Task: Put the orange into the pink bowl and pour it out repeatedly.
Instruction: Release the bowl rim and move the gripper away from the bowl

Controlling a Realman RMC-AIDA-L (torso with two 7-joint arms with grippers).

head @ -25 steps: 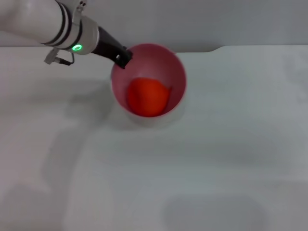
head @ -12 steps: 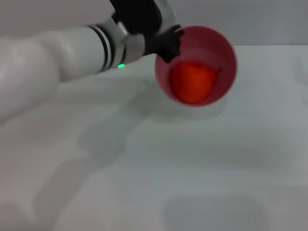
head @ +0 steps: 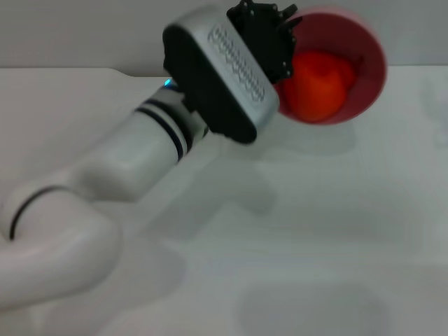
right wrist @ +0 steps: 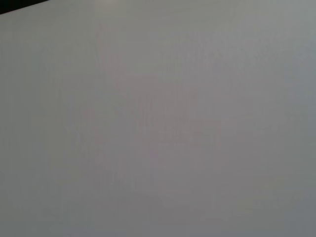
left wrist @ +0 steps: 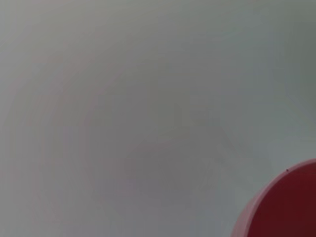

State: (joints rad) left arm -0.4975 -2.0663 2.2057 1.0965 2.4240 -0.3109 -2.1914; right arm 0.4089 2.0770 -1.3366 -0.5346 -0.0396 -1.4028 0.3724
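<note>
Holding the deep glossy pink plastic bowl (head: 350,66) by its left rim, left gripper (head: 269,42) clamped on the wall, bowl lifted off the white table (head: 336,231) and tipped toward the head camera. Small bumpy red-orange fruit (head: 318,84) sitting inside against the lower wall. Likely mid-pour. Risk: orange rolling out fast and off the table's edge, or the smooth rim slipping from a one-sided grip. Nothing else near; no obstruction below. Right gripper out of view, so state unknown.
</note>
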